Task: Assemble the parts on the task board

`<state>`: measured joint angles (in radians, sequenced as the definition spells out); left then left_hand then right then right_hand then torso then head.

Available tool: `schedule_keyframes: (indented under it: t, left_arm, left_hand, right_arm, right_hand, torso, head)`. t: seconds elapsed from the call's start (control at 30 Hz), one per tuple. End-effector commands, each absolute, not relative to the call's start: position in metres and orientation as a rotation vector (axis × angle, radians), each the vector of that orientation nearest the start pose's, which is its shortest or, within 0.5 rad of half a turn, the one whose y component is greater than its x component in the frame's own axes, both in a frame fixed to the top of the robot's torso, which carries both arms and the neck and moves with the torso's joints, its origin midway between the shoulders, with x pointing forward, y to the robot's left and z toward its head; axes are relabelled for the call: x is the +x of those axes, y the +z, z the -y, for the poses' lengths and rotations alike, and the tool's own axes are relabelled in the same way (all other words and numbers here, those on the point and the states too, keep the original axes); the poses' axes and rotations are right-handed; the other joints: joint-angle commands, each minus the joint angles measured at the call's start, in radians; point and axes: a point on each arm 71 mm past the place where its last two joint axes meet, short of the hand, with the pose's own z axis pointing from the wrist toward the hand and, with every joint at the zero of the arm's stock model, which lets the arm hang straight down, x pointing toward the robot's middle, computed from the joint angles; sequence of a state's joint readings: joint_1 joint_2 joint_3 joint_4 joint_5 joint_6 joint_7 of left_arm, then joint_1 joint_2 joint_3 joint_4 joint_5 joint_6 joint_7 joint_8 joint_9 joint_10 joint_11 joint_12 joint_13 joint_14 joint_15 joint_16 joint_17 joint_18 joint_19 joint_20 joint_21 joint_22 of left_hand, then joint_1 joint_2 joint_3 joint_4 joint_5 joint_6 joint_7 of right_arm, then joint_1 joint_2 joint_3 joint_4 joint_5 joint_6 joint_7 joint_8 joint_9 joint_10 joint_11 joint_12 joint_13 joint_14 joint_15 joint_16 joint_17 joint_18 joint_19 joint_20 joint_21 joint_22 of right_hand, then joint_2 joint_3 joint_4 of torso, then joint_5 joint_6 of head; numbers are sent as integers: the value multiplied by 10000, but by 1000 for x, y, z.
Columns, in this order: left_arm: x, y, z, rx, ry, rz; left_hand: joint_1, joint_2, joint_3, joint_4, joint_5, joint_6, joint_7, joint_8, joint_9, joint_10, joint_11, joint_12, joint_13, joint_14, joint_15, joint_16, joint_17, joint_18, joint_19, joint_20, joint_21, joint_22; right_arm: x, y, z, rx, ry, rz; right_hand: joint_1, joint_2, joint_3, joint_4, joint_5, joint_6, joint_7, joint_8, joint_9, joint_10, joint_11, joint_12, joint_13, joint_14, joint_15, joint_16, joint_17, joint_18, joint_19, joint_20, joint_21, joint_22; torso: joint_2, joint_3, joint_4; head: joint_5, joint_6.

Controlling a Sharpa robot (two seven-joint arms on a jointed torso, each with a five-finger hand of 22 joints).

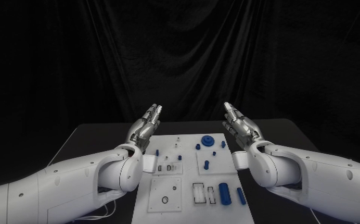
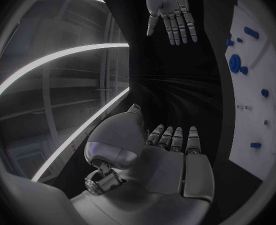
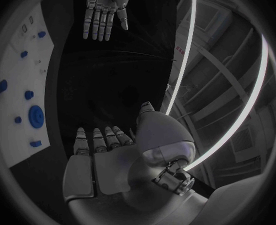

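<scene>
Two hands raised over the task board, both holding nothing.
In the head view we see the left hand (image 1: 145, 124) and right hand (image 1: 241, 122), fingers extended, flanking the white task board (image 1: 188, 193) mid-table with blue parts (image 1: 207, 141); in both wrist views we see flat, empty palms.

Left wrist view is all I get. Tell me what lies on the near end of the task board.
Observer: In the head view, a long blue part lies beside a second long blue part, towards the near right corner of the task board.
Operator: Now report the near left corner.
Observer: A small black ring lies flat on the panel there.
Operator: Place both hands against the board for me.
Observer: The left hand and right hand are raised on either side of the board's far end, fingers straight, holding nothing.
</scene>
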<state>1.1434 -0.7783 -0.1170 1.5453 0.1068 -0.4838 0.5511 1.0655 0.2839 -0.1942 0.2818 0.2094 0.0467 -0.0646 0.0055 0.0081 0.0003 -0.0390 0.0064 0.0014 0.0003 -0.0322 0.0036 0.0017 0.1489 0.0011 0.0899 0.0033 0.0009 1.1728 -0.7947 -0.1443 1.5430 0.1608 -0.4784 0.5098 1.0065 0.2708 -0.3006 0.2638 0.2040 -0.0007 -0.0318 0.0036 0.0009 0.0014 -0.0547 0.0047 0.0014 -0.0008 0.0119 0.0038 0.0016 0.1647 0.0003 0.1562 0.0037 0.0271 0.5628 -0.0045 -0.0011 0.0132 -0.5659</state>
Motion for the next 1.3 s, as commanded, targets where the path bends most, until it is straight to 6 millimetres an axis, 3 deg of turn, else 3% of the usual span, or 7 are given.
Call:
schedule_keyframes:
  t: [0.03, 0.17, 0.33, 0.57, 0.6, 0.93, 1.3]
  left_arm:
    - [466, -214, -174, -12494, -17686, -12953]
    - [466, -209, -172, -12611, -19103, -12806]
    - [466, -205, -171, -12721, -20336, -12566]
    - [466, -202, -171, -12791, -21091, -12367]
    - [472, -197, -194, -8908, -20644, -12884]
    - [467, -194, -206, -8783, -20641, -12689]
    - [459, -177, -228, -8531, -20582, -11978]
  left_hand:
    - [473, 86, -63, 115, 162, 61, -38, 52, 26, -3, 322, -64, -14, -3, 333, -36, -17, 306, -11, 308, -33, -9]
    - [693, 82, -62, 116, 268, 332, 461, 111, 75, -3, 544, -64, -14, -3, 694, -36, -17, 312, -11, 679, -33, -9]
    - [871, 82, -81, 114, 246, 1049, 908, 333, 188, 574, 1620, 388, 199, 16, 1515, 0, 5, 305, 135, 1379, 152, 133]
    - [1037, 83, -93, 117, 362, 1407, 1185, 431, 226, 700, 1712, 757, 236, 170, 1784, 200, 89, 292, 499, 1624, 447, 309]
    - [1054, 85, -87, 116, 413, 1421, 1195, 433, 227, 699, 1718, 776, 236, 180, 1807, 212, 93, 290, 517, 1644, 459, 314]
    - [2894, -23, 760, -610, 2501, 1964, 1510, 534, 281, 865, 1798, 1317, 293, 415, 1966, 478, 166, 318, 845, 1875, 683, 396]
    - [2991, -334, 2588, -1621, 3290, 2706, 1588, 631, 362, 1346, 2246, 2316, 424, 1023, 2287, 1174, 315, 207, 1700, 2030, 1224, 599]
  right_arm:
    - [469, -223, 187, 14261, 16645, -14244]
    - [470, -220, 187, 14731, 17750, -14487]
    - [470, -217, 188, 15082, 18678, -14600]
    - [470, -215, 189, 15245, 19152, -14628]
    - [467, -202, 219, 13428, 20181, -14536]
    - [462, -196, 237, 13290, 20073, -14354]
    - [455, -186, 262, 12721, 18947, -14406]
  right_hand:
    - [172, 3, -50, -15, 26, 7, 138, -36, -9, -14, 119, -47, -14, 8, 69, -38, -16, 132, -3, 72, -37, -271]
    - [268, -22, -31, -66, 22, 28, 288, -24, 1, -14, 270, -47, -14, 8, 122, -38, -16, 137, -3, 173, -37, -271]
    - [417, -21, 5, -127, 45, 167, 431, 63, 55, -14, 395, -47, -14, 8, 553, -38, -16, 151, -3, 406, -37, -271]
    - [558, -83, 1, -159, 60, 359, 616, 221, 110, -14, 690, -47, -14, 8, 925, -38, -16, 150, -3, 604, -37, -271]
    - [570, -83, 3, -159, 63, 380, 631, 238, 116, -14, 719, -47, -14, 8, 933, -38, -16, 152, 0, 614, -35, -269]
    - [956, -164, -21, -278, 211, 1264, 1038, 862, 337, 125, 1283, 390, 129, 150, 1466, 162, 95, 177, 606, 1198, 409, 5]
    - [3526, -412, 486, -2144, 2604, 2343, 841, 2017, 570, 2263, 2259, 5359, 1019, 5218, 1801, 3570, 1408, 119, 6836, 1323, 3056, 911]
  torso:
    - [4, -2, 0]
    - [4, -2, 0]
    - [4, -2, 0]
    - [4, -2, 0]
    - [416, -50, 185]
    - [664, -125, 408]
    - [1019, -199, 536]
  head:
    - [0, -1]
    - [0, -1]
    - [0, -1]
    - [0, -1]
    - [-184, -937]
    - [-384, -1150]
    - [-657, -1554]
